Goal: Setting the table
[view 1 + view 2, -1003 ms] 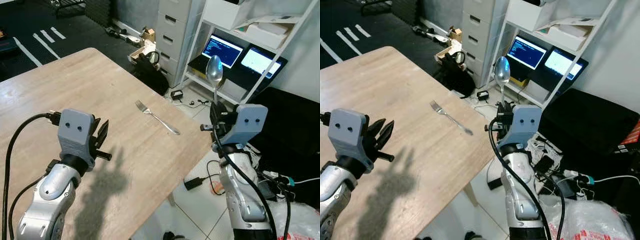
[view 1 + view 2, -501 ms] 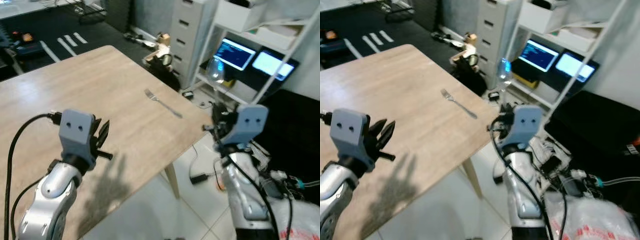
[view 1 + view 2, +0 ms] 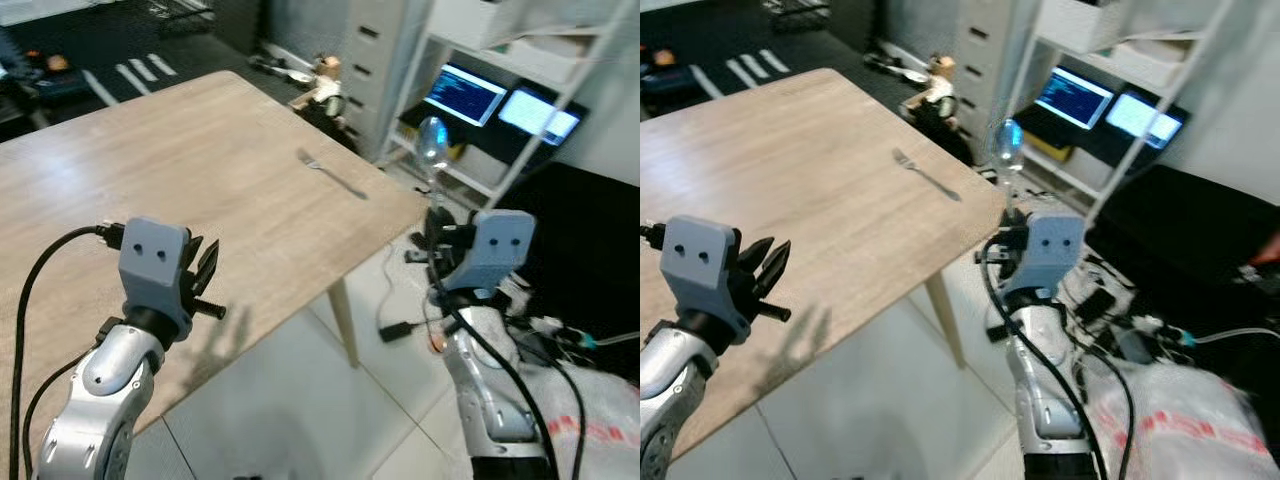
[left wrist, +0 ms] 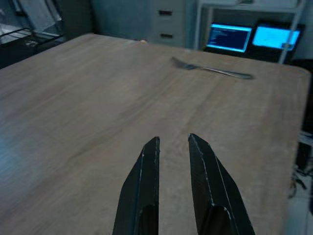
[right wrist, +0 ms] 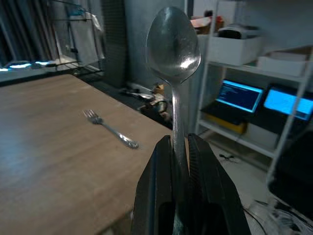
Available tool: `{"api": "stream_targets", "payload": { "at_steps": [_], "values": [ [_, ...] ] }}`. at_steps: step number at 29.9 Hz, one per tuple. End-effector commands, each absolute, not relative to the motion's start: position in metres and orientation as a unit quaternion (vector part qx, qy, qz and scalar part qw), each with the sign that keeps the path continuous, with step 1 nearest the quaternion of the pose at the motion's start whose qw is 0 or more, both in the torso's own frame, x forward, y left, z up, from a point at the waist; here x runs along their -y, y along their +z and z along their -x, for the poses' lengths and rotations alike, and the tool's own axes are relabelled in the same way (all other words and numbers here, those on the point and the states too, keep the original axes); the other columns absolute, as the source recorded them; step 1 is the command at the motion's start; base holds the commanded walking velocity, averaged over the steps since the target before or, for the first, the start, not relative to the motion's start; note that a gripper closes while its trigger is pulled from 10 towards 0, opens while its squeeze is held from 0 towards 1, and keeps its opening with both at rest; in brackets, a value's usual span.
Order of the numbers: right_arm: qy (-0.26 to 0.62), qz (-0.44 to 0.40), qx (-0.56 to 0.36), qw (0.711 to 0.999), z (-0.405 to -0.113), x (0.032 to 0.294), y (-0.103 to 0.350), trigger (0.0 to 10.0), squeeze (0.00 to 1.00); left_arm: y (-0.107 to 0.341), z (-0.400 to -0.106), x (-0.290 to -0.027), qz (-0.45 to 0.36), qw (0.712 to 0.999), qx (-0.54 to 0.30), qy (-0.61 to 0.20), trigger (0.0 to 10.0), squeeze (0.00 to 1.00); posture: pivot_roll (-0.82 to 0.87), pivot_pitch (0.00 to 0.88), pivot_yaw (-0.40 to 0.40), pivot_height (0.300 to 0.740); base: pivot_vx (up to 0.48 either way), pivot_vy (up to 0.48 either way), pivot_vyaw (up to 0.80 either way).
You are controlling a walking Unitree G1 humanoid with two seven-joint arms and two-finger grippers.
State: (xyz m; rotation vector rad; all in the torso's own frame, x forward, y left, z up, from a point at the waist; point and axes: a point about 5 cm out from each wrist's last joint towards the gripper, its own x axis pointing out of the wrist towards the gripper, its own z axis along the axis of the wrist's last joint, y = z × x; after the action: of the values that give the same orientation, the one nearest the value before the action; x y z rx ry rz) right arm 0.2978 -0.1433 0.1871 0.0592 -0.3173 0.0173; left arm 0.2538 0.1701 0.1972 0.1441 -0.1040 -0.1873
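Spoon (image 5: 173, 46) stays pinched upright in your right gripper (image 5: 180, 147); you have backed off, so the fork (image 3: 333, 174) on the table (image 3: 180, 170) now sits farther away. Left gripper (image 4: 173, 152) hangs slightly parted, empty.

The spoon (image 5: 173, 58) handle's lower end is hidden between the right gripper (image 5: 180, 147) fingers.

Pale tiled floor (image 3: 300, 400) below me; far right, white shelving (image 3: 560, 90) with two glowing screens (image 3: 465, 93), beside grey drawers (image 3: 385, 50).
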Motion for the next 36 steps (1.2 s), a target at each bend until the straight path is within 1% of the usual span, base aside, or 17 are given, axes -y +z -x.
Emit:
{"api": "stream_targets", "payload": {
  "at_steps": [1, 4, 19, 31, 36],
  "values": [
    [0.015, -0.030, 0.155, 0.987, -0.296, 0.140, 0.185, 10.0, 0.00, 0.193, -0.253, -0.173, -0.074, 0.992, 0.043, -0.089, 10.0, 0.00, 0.05, 0.062, 0.036, 0.740, -0.259, 0.000, 0.00],
    [0.015, -0.030, 0.155, 0.987, -0.296, 0.140, 0.185, 10.0, 0.00, 0.193, -0.253, -0.173, -0.075, 0.992, 0.043, -0.089, 10.0, 0.00, 0.05, 0.062, 0.038, 0.740, -0.245, 0.000, 0.00],
    [0.013, -0.032, 0.150, 0.988, -0.296, 0.140, 0.183, 10.0, 0.00, 0.191, -0.254, -0.173, -0.077, 0.993, 0.037, -0.087, 10.0, 0.00, 0.05, 0.064, 0.038, 0.740, 0.000, 0.000, 0.00],
    [0.009, -0.040, 0.142, 0.989, -0.297, 0.141, 0.181, 10.0, 0.00, 0.190, -0.254, -0.173, -0.078, 0.993, 0.035, -0.086, 10.0, 0.00, 0.05, 0.066, 0.040, 0.740, 0.000, 0.000, -0.78],
    [-0.010, -0.036, 0.121, 0.992, -0.297, 0.149, 0.171, 10.0, 0.00, 0.189, -0.255, -0.171, -0.078, 0.992, 0.031, -0.095, 10.0, 0.00, 0.05, 0.067, 0.039, 0.740, 0.000, 0.000, -0.80]
  ]
}}
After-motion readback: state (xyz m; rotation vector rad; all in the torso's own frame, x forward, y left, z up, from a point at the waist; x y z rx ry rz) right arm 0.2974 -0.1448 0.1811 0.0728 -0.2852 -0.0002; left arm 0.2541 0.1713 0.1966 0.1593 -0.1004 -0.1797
